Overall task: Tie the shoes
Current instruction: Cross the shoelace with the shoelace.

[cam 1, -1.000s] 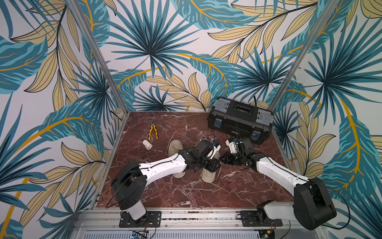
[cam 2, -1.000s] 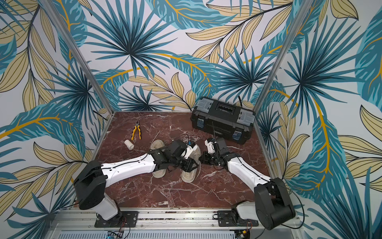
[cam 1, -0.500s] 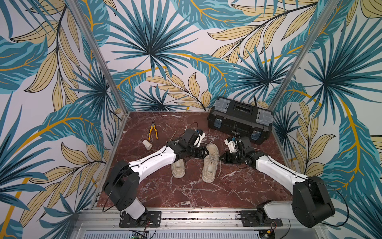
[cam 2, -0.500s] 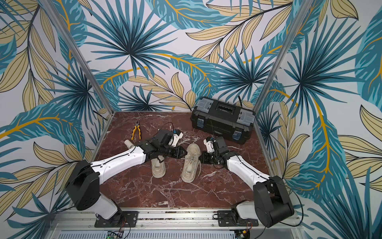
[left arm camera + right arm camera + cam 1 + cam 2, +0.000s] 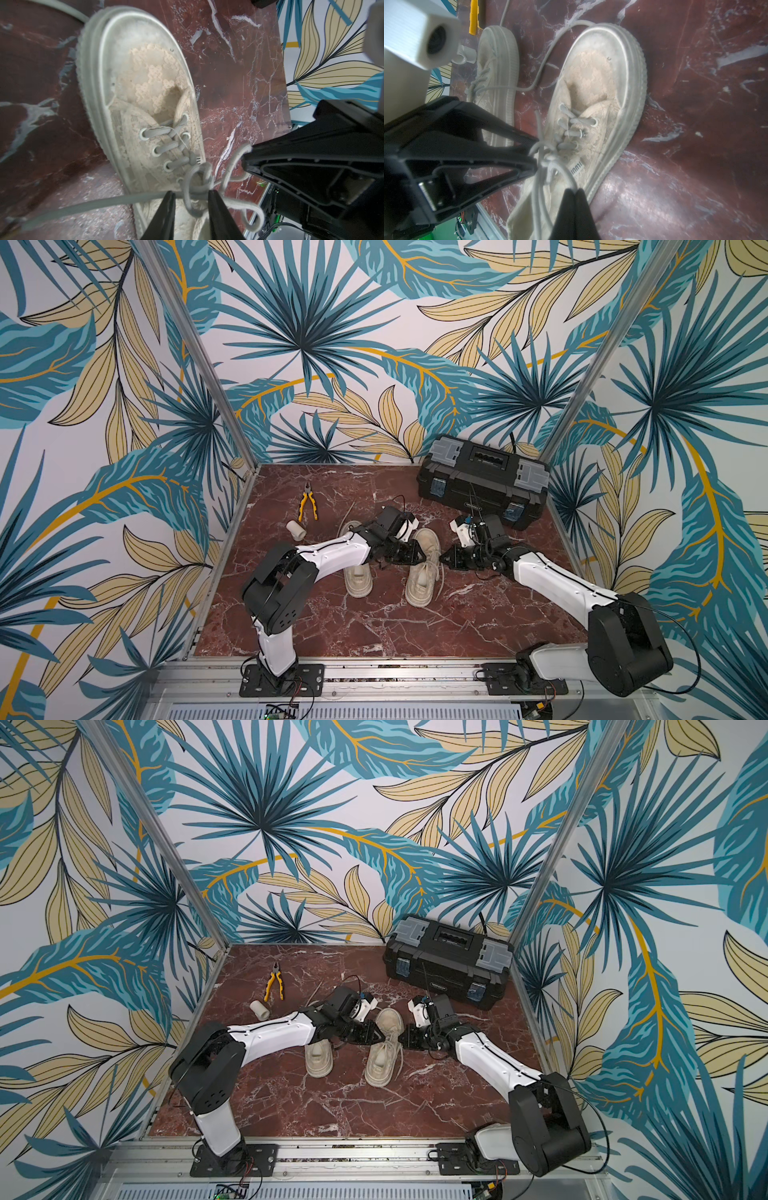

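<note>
1. Shoes stand side by side mid-desk (image 5: 374,626), toes away from the robot. Both hands meet over the shoe (image 5: 422,572) nearer the right arm. The second shoe (image 5: 357,578) lies under the left arm and looks untied.
2. Right hand (image 5: 573,193): fingers pressed together, pinching a lace loop (image 5: 234,158) drawn out sideways from the shoe.
3. Left hand (image 5: 192,199): fingers apart, straddling the slack knot (image 5: 197,180) by the top eyelets. Strands lie between them; no grip seen yet.
4. Risk: the left hand may close on the wrong thing. Several strands crowd that gap, so it could take two at once, or the knot itself. A pull would then jam the knot instead of forming a bow.
5. Risk: the knot is loose. A pull from the right hand alone could draw its loop straight through and undo it.
6. Risk: nothing pins the shoe. An uneven pull would likely drag or tilt it, perhaps against the second shoe.
7. Risk: the two hands' fingertips are very near each other, so a small aiming error means contact.
8. Risk: the long free end (image 5: 93,204) trails across the desk and could snag under the left arm.
</note>
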Robot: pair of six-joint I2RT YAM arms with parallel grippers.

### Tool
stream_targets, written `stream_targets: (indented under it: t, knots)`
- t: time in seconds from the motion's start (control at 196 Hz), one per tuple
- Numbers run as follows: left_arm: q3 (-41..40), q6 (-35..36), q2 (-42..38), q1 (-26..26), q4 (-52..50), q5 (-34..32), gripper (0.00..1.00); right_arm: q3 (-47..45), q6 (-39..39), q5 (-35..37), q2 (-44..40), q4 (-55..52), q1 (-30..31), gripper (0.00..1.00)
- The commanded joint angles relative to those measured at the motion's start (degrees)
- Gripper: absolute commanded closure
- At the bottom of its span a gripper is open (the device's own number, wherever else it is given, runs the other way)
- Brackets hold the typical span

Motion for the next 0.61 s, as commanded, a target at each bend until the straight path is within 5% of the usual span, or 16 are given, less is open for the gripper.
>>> stream_targets:
  t: [0.0,0.316,0.607]
  knots:
    - [1.3,-0.6,-0.7,0.1,3.2,1.3,0.72,0.6,-0.8,-0.5,0.7,-0.4,0.4,1.0]
    - [1.4,0.6,-1.6,0.1,2.0,0.4,0.89,1.3,-2.6,-1.4,-1.0,-1.2,0.7,1.0]
    - [1.0,0.5,-2.5,0.1,2.2,-0.5,0.94,2.6,-3.5,-2.0,-0.5,-2.2,2.4,1.0]
